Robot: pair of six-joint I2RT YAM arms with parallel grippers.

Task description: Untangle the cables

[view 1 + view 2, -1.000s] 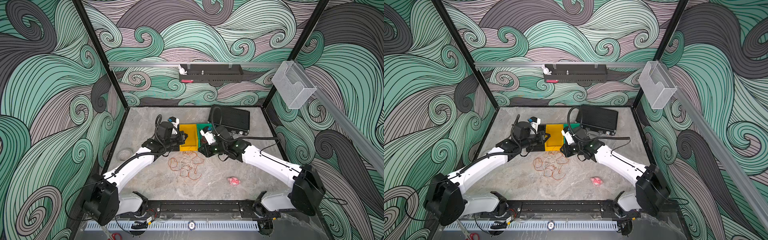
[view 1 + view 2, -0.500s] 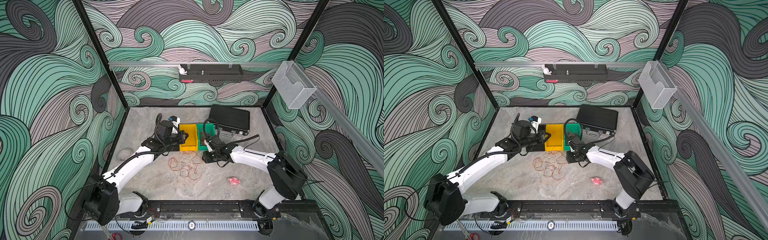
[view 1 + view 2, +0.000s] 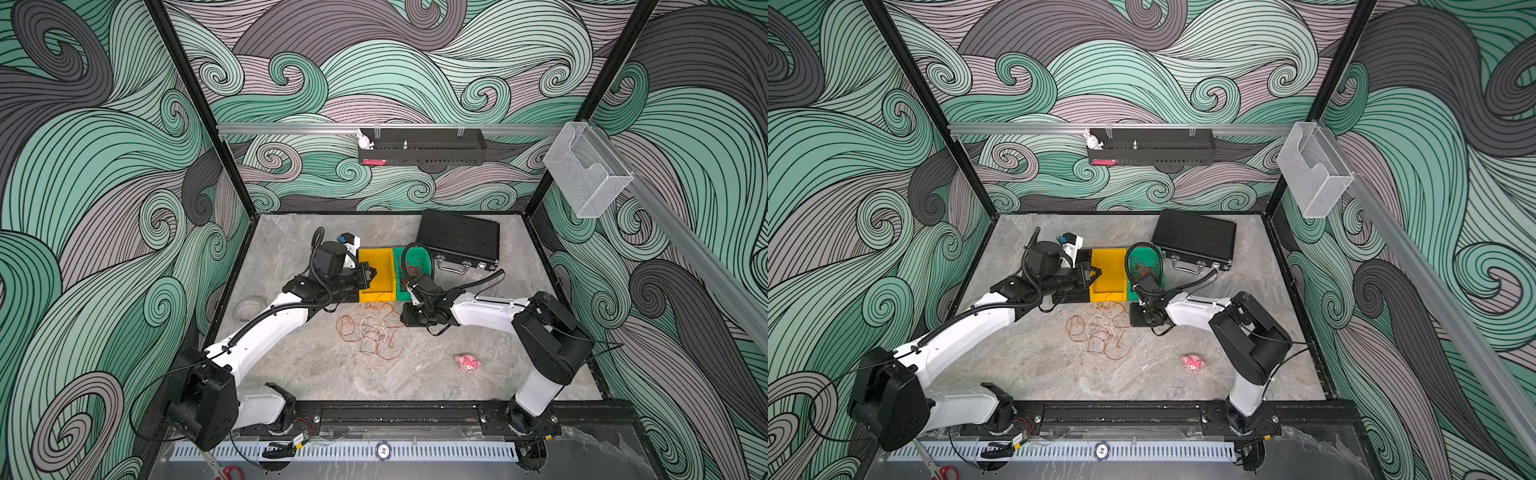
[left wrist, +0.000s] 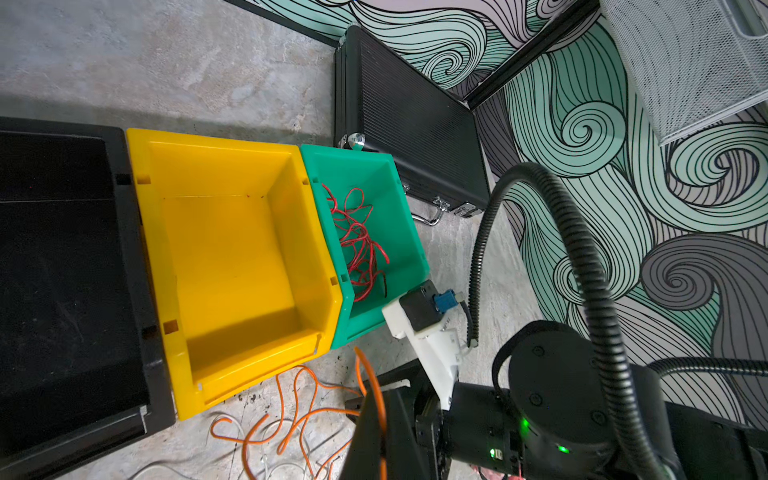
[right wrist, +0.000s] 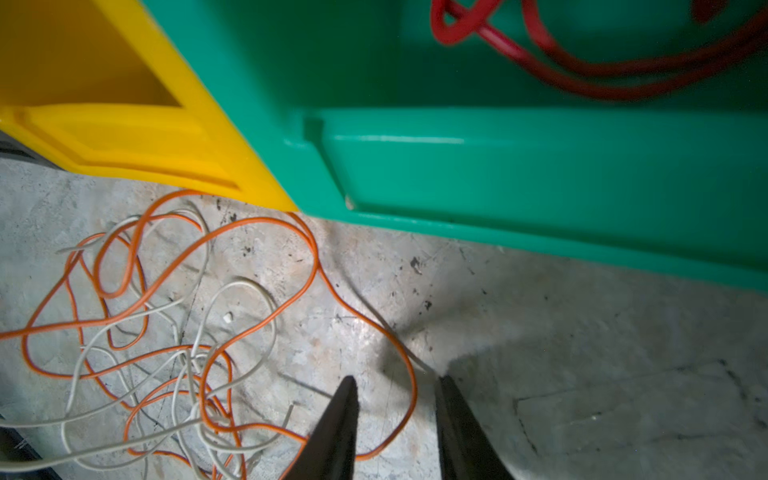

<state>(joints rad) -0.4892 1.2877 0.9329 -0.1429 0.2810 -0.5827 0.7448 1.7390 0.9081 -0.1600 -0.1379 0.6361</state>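
Cables [image 5: 195, 357] tangled, right gripper [image 5: 395, 380] astride orange loop

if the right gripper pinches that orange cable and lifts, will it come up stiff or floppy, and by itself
Likely floppy: the orange cable lies mostly in loose, irregular loops on the table. Probably very light, being thread-thin beside the open right gripper. It may drag the white cable along, since their loops cross repeatedly.

The only legible marking is the number 10, on a small round disc [image 3: 382, 449] [image 3: 1100, 449] on the slotted strip [image 3: 457, 452] along the front, seen in both top views.
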